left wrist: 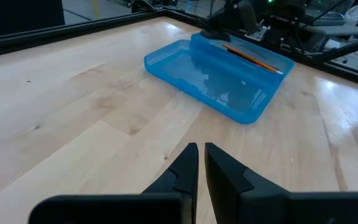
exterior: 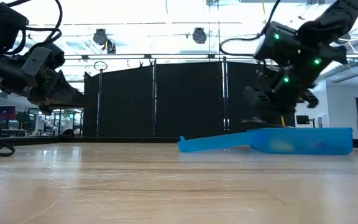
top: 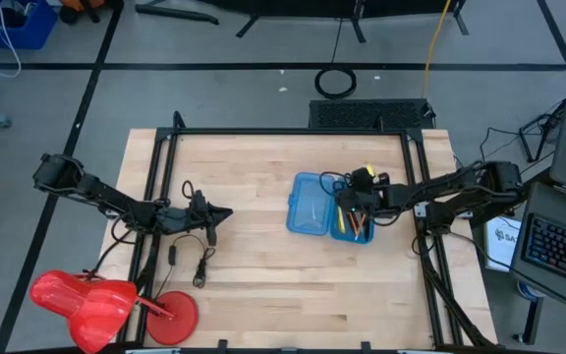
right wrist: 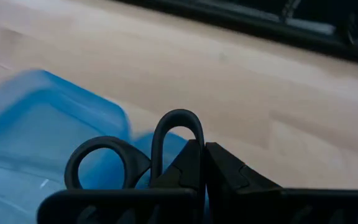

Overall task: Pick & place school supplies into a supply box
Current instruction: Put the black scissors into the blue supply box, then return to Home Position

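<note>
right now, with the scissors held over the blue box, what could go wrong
1. The right gripper pinches the scissors by just one handle loop, so they might swing or slip as they go down.
2. The supply box lies open with orange pencils in the half below the gripper; the scissors may land across them or on the rim.
3. A bump could slide the light box. The left gripper waits shut, well clear.

you won't find much to read here. the only lettering is on a white sheet [top: 500,239] lying off the table's right edge, where large dark letters begin "sa" and the rest is cut off by the arm and the desk.
</note>
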Robot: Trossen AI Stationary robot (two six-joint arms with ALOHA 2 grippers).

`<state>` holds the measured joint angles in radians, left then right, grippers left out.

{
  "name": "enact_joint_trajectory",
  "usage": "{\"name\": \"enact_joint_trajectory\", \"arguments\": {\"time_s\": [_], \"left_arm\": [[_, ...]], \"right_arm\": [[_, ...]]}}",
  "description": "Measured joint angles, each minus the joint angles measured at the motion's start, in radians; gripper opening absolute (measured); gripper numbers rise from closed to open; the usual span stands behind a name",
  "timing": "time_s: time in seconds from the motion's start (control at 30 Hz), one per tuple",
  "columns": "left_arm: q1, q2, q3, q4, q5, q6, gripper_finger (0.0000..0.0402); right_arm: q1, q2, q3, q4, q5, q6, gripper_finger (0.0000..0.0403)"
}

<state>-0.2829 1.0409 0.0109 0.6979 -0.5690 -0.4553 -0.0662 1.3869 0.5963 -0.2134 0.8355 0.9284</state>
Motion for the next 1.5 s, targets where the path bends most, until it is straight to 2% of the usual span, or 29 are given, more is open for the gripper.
{"name": "enact_joint_trajectory", "arguments": {"time_s": [0.43,0.9,1.07,1.23,1.3,1.4,1.5], "left_arm": [[0.000,0.000,0.000,0.000,0.000,-0.002,0.0031],[0.000,0.000,0.000,0.000,-0.005,-0.002,0.0031],[0.000,0.000,0.000,0.000,-0.006,-0.002,0.0031],[0.000,0.000,0.000,0.000,-0.060,-0.021,0.0031],[0.000,0.000,0.000,0.009,-0.067,-0.030,0.0031],[-0.001,-0.001,0.000,0.067,-0.012,-0.013,0.0031],[-0.001,-0.002,0.000,0.190,0.074,0.079,0.0031]], "right_arm": [[0.001,-0.002,-0.122,-0.015,0.016,0.191,0.0001],[0.000,0.001,-0.128,0.021,-0.003,0.150,0.0074],[0.012,0.001,-0.128,0.115,-0.001,0.048,0.0084],[0.049,-0.016,-0.126,0.342,-0.010,-0.146,0.0085],[0.070,-0.037,-0.126,0.441,-0.058,-0.245,0.0082],[0.103,-0.078,-0.125,0.579,-0.160,-0.397,0.0078],[0.141,-0.142,-0.125,0.668,-0.228,-0.503,0.0072]]}}
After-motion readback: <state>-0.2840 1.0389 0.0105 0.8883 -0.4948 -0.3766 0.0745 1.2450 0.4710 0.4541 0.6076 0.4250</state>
